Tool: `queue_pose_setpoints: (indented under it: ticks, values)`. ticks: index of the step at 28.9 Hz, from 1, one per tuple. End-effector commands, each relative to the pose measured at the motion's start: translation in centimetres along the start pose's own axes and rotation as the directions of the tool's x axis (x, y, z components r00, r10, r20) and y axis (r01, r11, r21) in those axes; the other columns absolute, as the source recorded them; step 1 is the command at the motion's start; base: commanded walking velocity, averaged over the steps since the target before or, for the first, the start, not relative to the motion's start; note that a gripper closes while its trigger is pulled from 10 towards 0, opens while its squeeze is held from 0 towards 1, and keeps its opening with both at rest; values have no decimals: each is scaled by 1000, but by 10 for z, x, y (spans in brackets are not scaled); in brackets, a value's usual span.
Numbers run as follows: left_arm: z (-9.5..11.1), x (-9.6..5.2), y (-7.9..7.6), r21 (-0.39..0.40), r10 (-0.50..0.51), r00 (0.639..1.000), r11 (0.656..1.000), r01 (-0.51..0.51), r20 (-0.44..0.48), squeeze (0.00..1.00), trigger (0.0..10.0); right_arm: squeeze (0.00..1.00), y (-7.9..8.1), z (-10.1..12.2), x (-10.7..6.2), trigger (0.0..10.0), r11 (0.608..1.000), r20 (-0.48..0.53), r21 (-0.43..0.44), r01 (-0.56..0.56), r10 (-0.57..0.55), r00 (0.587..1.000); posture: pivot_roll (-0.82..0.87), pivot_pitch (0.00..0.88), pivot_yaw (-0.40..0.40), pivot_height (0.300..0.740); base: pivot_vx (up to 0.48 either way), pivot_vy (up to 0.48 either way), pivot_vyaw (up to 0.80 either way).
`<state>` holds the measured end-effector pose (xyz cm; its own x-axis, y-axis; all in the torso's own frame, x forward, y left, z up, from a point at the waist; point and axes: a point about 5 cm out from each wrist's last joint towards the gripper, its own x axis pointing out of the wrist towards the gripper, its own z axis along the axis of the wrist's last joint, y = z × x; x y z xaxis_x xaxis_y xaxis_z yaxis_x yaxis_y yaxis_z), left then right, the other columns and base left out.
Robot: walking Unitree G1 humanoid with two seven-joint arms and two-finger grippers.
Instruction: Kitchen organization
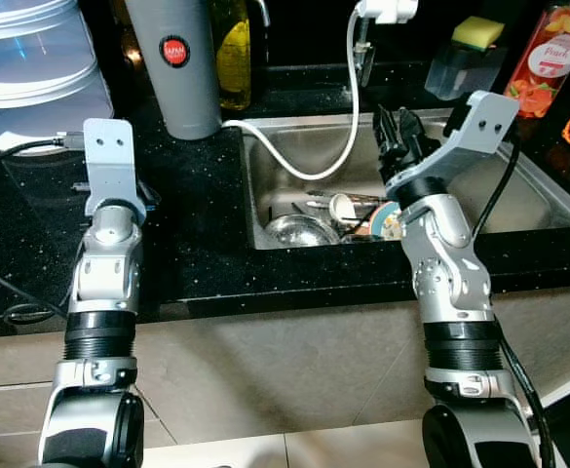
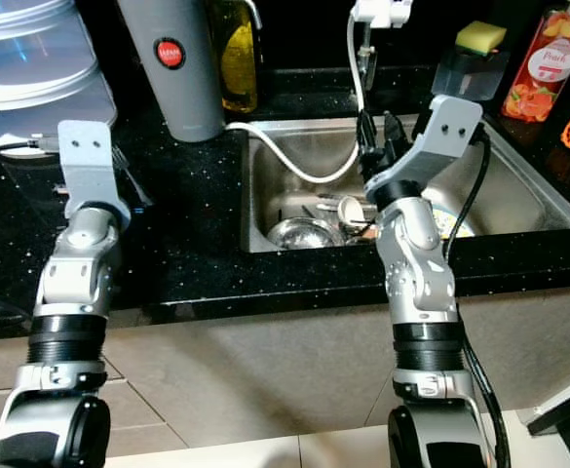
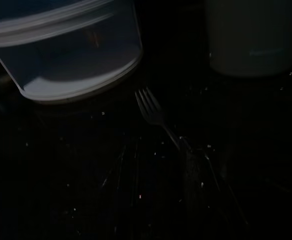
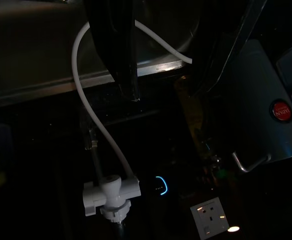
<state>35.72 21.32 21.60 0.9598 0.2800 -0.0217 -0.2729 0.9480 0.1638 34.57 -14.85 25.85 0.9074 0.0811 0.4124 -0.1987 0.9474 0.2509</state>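
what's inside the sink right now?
In the sink: a steel bowl, a white cup, a patterned plate partly hidden by the right arm. Anything beneath is covered.

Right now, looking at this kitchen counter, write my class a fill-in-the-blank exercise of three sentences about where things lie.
1. The fork lies on the black ____.
2. The right gripper hovers over the steel ____, where a metal bowl sits.
3. The white hose hangs from the ____ into the basin.

Missing words: countertop; sink; tap
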Motion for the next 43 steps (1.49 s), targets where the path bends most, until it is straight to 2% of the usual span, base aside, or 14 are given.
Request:
queue_pose_setpoints:
  ticks: [1, 5, 6, 7, 8, 17, 18, 32, 35, 36, 37, 39, 41, 43]
  values:
    - [-3, 4, 8, 7, 14, 999, 1000, -13, -37, 0, 10000, 0, -1, 4, 2, 10000, 1000, 15, -8, -3, 3, 1000, 148, 0, 19, 740, 0, 0, 0]
    - [-4, 15, 15, -49, 7, 997, 999, -11, -82, 0, 10000, 0, 1, 5, 5, 10000, 1000, 20, -8, -9, 9, 1000, 161, 0, 5, 740, 0, 0, 0]
    - [-3, 21, 17, -66, 6, 996, 998, -12, -91, 463, 10000, 0, 1, 5, 6, 10000, 1000, 19, -9, -10, 11, 1000, 164, 0, 2, 740, 0, 0, 0]
    - [-3, 21, 17, -66, 6, 996, 998, -12, -91, 463, 10000, 0, 1, 5, 6, 10000, 1000, 19, -9, -10, 11, 1000, 164, 0, 2, 740, 0, 0, 0]
    - [-2, 25, 17, -80, 4, 995, 997, -11, -98, 1000, 10000, 0, 2, 5, 6, 10000, 1000, 18, -9, -13, 13, 1000, 164, 0, 2, 740, 0, 0, 0]
    - [8, 47, 21, -134, 5, 992, 991, -22, -126, 1000, 10000, 0, -11, 27, 2, 10000, 995, 64, -99, 16, -10, 998, 137, 51, 1, 740, 0, 0, 0]
    - [8, 50, 19, -142, -16, 990, 990, -4, -137, 0, 10000, 0, -18, 38, 0, 10000, 991, 87, -132, 32, -21, 996, 125, 68, 7, 740, 0, 0, 0]
    - [17, 60, 22, -36, -29, 991, 999, 25, -133, 0, 10000, 0, -36, 58, -23, 10000, 973, 96, -205, 111, -93, 991, 68, 185, 65, 740, 0, 0, 0]
    - [11, 59, 23, -69, -22, 984, 998, 10, -178, 0, 9882, 0, -37, 58, -28, 10000, 971, 86, -207, 122, -106, 991, 62, 197, 83, 740, 0, 0, 0]
    - [5, 59, 23, -91, -23, 977, 996, 4, -210, 0, 9137, 0, -38, 57, -30, 10000, 970, 83, -208, 125, -110, 990, 62, 200, 90, 740, 0, 0, 0]
    - [-2, 57, 22, -103, -24, 970, 995, -2, -242, 0, 4745, 0, -38, 57, -31, 10000, 969, 80, -211, 129, -115, 990, 61, 197, 94, 740, 0, 0, 0]
    - [-9, 56, 21, -122, -33, 962, 992, 0, -270, 0, 3725, 0, -39, 57, -33, 10000, 968, 77, -213, 133, -119, 990, 60, 200, 99, 740, 0, 0, 0]
    - [-26, 52, 18, -176, -53, 942, 984, -6, -331, 0, 941, 0, -43, 59, -36, 10000, 964, 76, -219, 148, -134, 988, 46, 201, 111, 740, 0, 0, 0]
    - [-32, 50, 17, -198, -65, 935, 980, -6, -348, 0, 235, 0, -45, 60, -38, 10000, 963, 75, -222, 153, -140, 987, 44, 200, 106, 740, 0, 0, 0]
